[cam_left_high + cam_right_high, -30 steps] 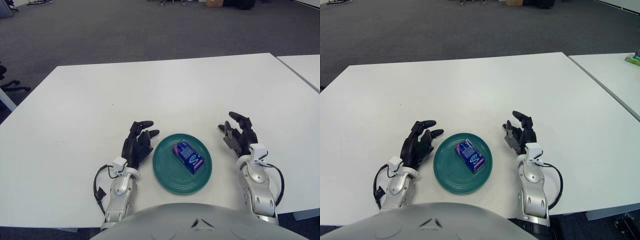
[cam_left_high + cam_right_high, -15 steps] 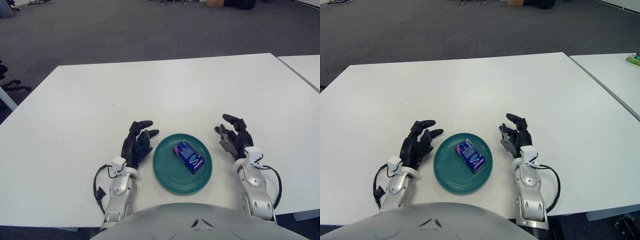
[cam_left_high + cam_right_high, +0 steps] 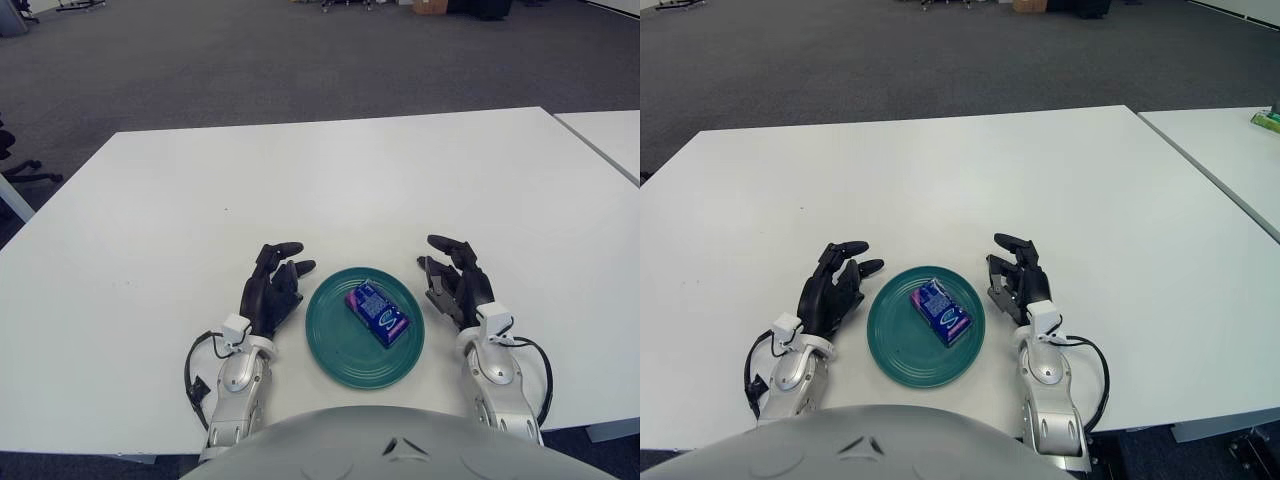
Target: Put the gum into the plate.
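Observation:
A blue and purple gum pack (image 3: 377, 312) lies flat in the round teal plate (image 3: 340, 350) near the table's front edge; it also shows in the right eye view (image 3: 941, 311). My left hand (image 3: 272, 289) rests on the table just left of the plate, fingers relaxed and empty. My right hand (image 3: 453, 282) sits just right of the plate's rim, fingers spread and empty, apart from the gum.
The white table (image 3: 330, 190) stretches away behind the plate. A second white table (image 3: 1230, 150) stands at the right with a small green object (image 3: 1267, 120) on it. Grey carpet lies beyond.
My right hand has drawn back toward me and to the left, closer to the plate's right rim. The gum, the plate and my left hand have stayed put.

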